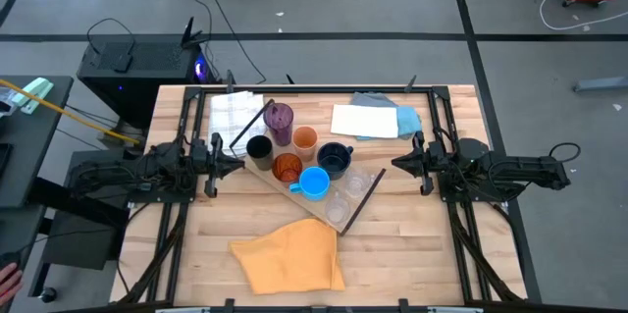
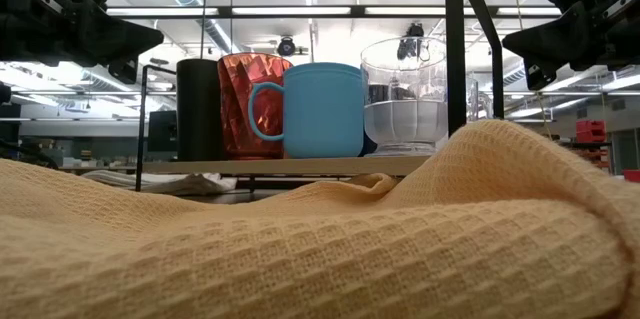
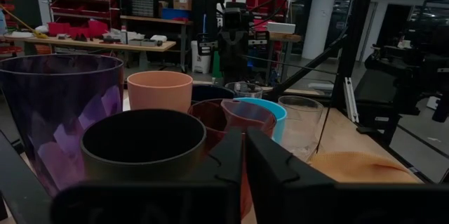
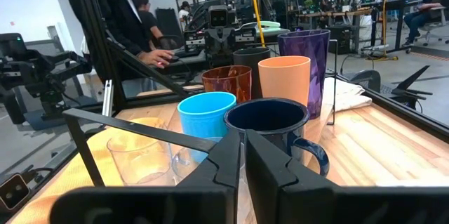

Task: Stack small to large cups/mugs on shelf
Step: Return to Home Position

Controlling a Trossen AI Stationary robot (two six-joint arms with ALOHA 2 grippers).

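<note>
1. Left fingers (image 3: pixel 244 145): pressed shut, holding nothing. They sit at the left side of the bench (image 1: pixel 412 249), pointing inward.
2. Right fingers (image 4: pixel 243 147): also shut and empty, at the right side, pointing inward.
3. The shelf (image 1: pixel 292 192) lies flat between my two arms. Its long axis slants from far-left to near-right.
4. All cups are on it:
   - purple tumbler (image 1: pixel 280 117) at the far end
   - orange cup (image 1: pixel 305 139)
   - black cup (image 1: pixel 259 147)
   - amber cup (image 1: pixel 287 167)
   - navy mug (image 1: pixel 334 159)
   - blue mug (image 1: pixel 314 183)
   - clear glasses (image 1: pixel 345 201) at the near end
5. The black cup is nearest my left fingers, and a clear glass is nearest my right.
6. Judgement: the stacking looks finished. Each arm should pull back outward, directly away from the cups.
</note>
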